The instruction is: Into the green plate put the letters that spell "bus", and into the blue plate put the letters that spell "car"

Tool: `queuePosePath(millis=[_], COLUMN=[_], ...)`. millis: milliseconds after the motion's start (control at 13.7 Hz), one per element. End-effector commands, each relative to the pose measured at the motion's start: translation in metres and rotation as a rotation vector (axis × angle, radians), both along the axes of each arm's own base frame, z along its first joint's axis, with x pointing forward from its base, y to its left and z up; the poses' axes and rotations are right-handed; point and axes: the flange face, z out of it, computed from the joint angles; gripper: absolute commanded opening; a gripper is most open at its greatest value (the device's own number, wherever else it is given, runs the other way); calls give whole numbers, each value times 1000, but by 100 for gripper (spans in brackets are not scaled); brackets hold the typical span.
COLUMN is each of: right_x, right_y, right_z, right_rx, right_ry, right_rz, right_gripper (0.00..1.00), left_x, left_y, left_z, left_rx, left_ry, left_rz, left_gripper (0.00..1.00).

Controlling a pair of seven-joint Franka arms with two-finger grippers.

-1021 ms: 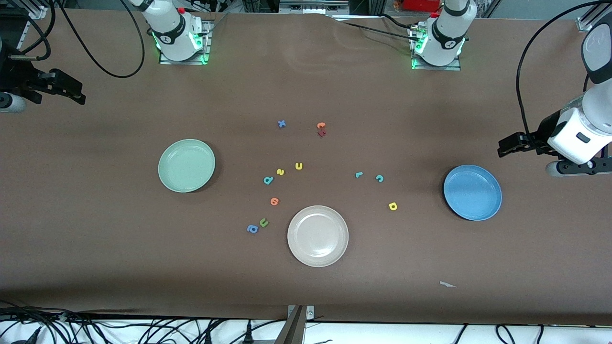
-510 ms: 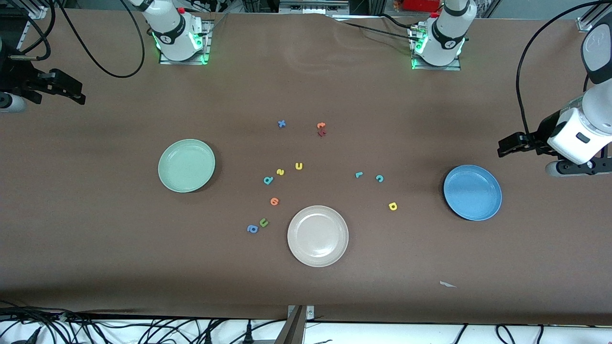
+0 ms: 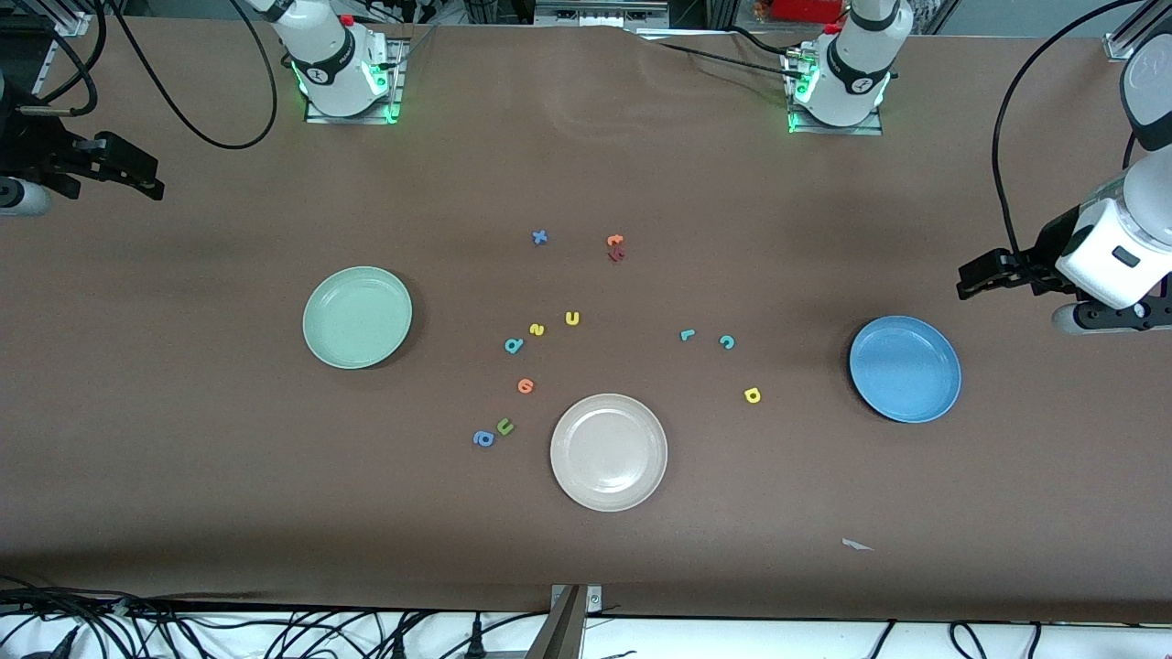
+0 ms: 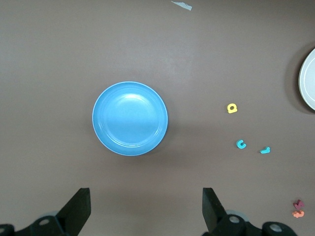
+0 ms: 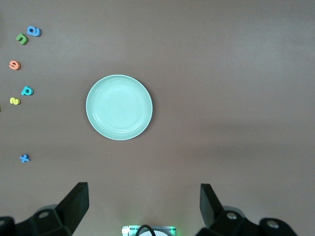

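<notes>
Left pincer (image 4: 142, 209): wide, empty, over bare surface (image 3: 586, 567) beside blue plate (image 3: 905, 369).
Right pincer (image 5: 142, 206): wide, empty, waits high near green plate (image 3: 357, 318).

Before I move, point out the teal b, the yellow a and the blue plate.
Teal b (image 3: 514, 345): front view, on its middle.
Yellow a (image 3: 752, 395): front view, on its middle.
Blue plate (image 4: 130, 118): left wrist view, on its bare floor.

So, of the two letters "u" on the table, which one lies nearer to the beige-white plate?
The green "u", beside the blue "a". The yellow "u" lies farther from the beige-white plate.
</notes>
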Motion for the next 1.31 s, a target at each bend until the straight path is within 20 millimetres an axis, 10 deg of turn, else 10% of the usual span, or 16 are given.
queuePosePath(millis=[0,510,875,1240], right_x=[-4,10,33,63], right_y=[0,6,67,171], right_z=[2,-7,-73,-172], right_rx=[-3,12,15,5], right_ry=[2,-31,91,79], right_rz=[0,9,113,64], right_gripper=[100,100,100,100], left_x=[-3,-4,-4,-5], left_y=[-1,-2,-2,-1], left_z=[10,10,10,9], left_rx=[-9,-9,-9,-9], left_ry=[3,8,12,17], left_rz=[-21,-24,-26,-24], left_gripper=[100,100,100,100])
